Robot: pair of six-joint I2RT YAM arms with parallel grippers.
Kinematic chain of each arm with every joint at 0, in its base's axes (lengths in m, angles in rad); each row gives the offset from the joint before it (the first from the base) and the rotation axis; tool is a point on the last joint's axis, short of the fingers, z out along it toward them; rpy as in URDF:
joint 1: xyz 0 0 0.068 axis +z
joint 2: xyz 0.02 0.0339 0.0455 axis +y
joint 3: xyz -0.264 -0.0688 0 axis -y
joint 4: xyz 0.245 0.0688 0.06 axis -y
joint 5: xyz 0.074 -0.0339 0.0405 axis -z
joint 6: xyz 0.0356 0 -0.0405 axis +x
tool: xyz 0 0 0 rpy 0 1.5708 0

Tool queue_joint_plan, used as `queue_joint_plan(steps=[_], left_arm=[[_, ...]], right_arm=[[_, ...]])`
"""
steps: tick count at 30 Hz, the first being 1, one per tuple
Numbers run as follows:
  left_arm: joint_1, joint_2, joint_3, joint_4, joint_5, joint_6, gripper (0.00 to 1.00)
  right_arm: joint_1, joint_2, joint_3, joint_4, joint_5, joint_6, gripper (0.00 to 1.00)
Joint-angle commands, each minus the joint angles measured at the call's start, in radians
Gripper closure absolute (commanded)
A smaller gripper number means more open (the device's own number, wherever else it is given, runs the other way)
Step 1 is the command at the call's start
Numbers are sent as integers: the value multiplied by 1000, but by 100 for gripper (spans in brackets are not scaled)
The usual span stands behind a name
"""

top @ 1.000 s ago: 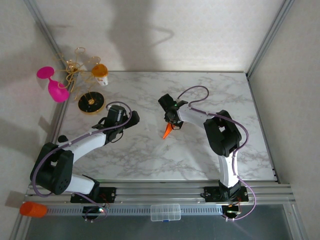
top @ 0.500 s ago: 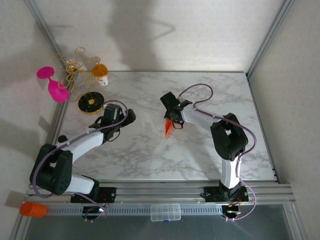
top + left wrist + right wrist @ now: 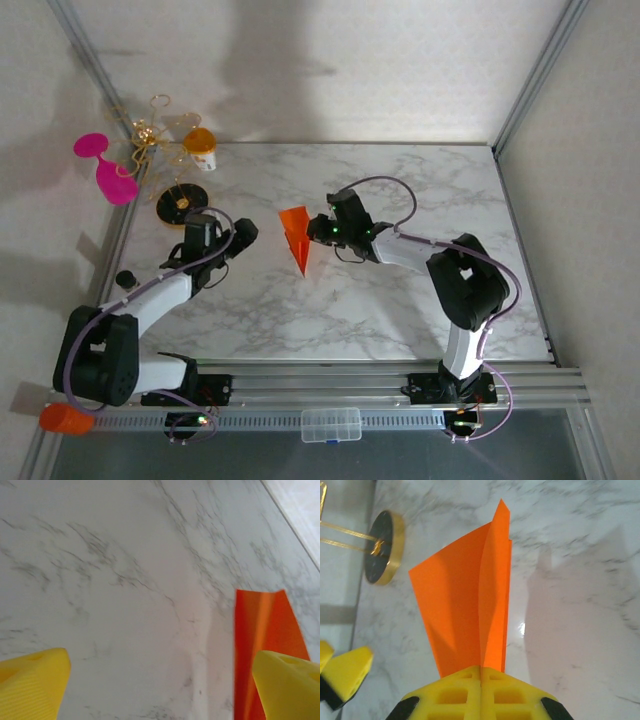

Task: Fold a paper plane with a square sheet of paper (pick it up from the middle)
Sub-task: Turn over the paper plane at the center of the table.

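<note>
Top external view puts the paper plane (image 3: 296,238) near the middle of the tabletop (image 3: 400,320), between the two arms. Its long axis runs from a wide tail toward the far edge to a sharp nose toward the near edge. The right pincer (image 3: 318,230) reaches it from the right-edge side and is closed on its centre fold, the paper fanning out beyond the fingertips in the right wrist view. The left pincer (image 3: 243,233) sits on the left-edge side, well apart from the paper, with its fingers spread and nothing between them. Since the right arm has the plane in hand, setting it down probably falls to that arm. Whether the nose touches the marble I cannot tell.
</note>
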Motion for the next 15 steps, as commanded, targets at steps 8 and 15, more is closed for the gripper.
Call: queue_joint_plan(steps=[8,15], left_arm=[[-107,135,-18,161,189,-93,27],[-178,235,6,233,220,-137,48]], right_arm=[[-48,53,-134,228,-189,15,100],[-68,69,-177,228,-174,10,100]])
